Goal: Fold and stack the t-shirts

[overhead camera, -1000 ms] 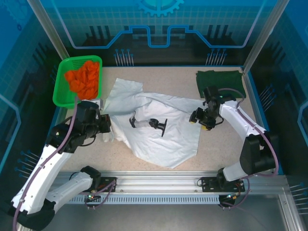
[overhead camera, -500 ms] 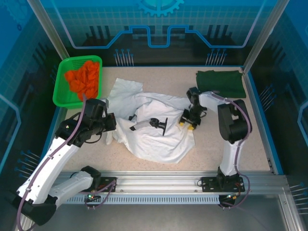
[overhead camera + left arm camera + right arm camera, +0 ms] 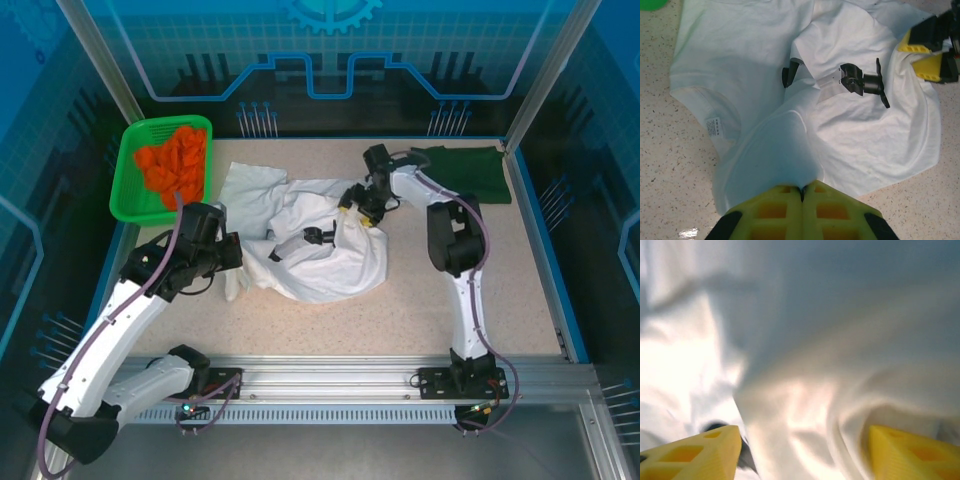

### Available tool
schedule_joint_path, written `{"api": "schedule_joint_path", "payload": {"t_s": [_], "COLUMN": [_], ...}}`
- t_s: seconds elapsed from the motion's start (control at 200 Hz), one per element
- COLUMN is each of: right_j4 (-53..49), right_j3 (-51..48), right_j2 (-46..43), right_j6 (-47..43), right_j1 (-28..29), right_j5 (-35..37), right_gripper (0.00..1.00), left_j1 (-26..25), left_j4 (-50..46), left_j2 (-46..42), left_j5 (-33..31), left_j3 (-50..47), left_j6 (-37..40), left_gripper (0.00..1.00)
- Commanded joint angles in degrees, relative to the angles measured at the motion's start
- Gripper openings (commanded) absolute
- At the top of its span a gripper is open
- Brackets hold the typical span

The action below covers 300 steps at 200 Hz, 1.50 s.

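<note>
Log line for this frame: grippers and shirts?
left gripper: shut on white t-shirt edge | right gripper: open over white t-shirt | dark green t-shirt: folded, far right | stack: not yet

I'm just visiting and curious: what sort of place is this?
Likely a robotics lab cell: left arm and right arm bolted to a table, blue enclosure walls, white t-shirt laid out.

Bright, even light — right wrist view blurred, white t-shirt glaring.
</note>
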Motion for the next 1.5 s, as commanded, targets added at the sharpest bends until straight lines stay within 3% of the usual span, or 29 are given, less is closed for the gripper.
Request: {"api": "schedule_joint_path", "payload": {"t_s": [0.0, 0.12, 0.235, 0.34, 0.45, 0.72, 1.306, 1.496], "right_j4": [4.96, 11.21, 15.0, 15.82, 18.42, 19.76, 21.03, 19.3], "right_j3": [-15.69, -34.12, -44.32, -50.57, -53.99, -51.66, -48.39, -44.84], "right_j2": [-17.94, -31.71, -38.69, -40.48, -37.98, -31.02, -29.61, -24.9], "right_j6": [-2.33, -3.1, -3.64, -1.36, 0.39, -0.29, 4.17, 3.74], "right_j1": [-1.15, -5.87, -9.15, -10.33, -9.96, -5.86, 0.24, 0.64], "right_j5": [2.96, 2.43, -0.18, 0.75, -2.11, -1.72, -1.59, -1.11], "right_gripper": [0.73, 0.75, 0.75, 0.74, 0.65, 0.43, 0.39, 0.18], "left_j1": [0.6, 0.68, 0.68, 0.7, 0.73, 0.69, 0.68, 0.75], "left_j4": [0.93, 1.0, 0.97, 0.91, 1.2, 1.26, 0.73, 1.7], "left_j2": [-0.01, 0.36, 0.65, 0.74, 0.8, 0.35, -2.23, -1.66], "left_j5": [-1.02, -0.22, 0.83, 1.12, 1.74, 2.51, 1.93, 2.19], "left_j3": [-0.97, -1.59, -1.86, -1.87, -1.95, -3.03, -5.09, -5.38], "left_j6": [-0.2, -0.63, -0.9, -1.2, -1.6, -3.35, -4.34, -4.37], "left_gripper": [0.05, 0.05, 0.05, 0.05, 0.05, 0.04, 0.04, 0.04]}}
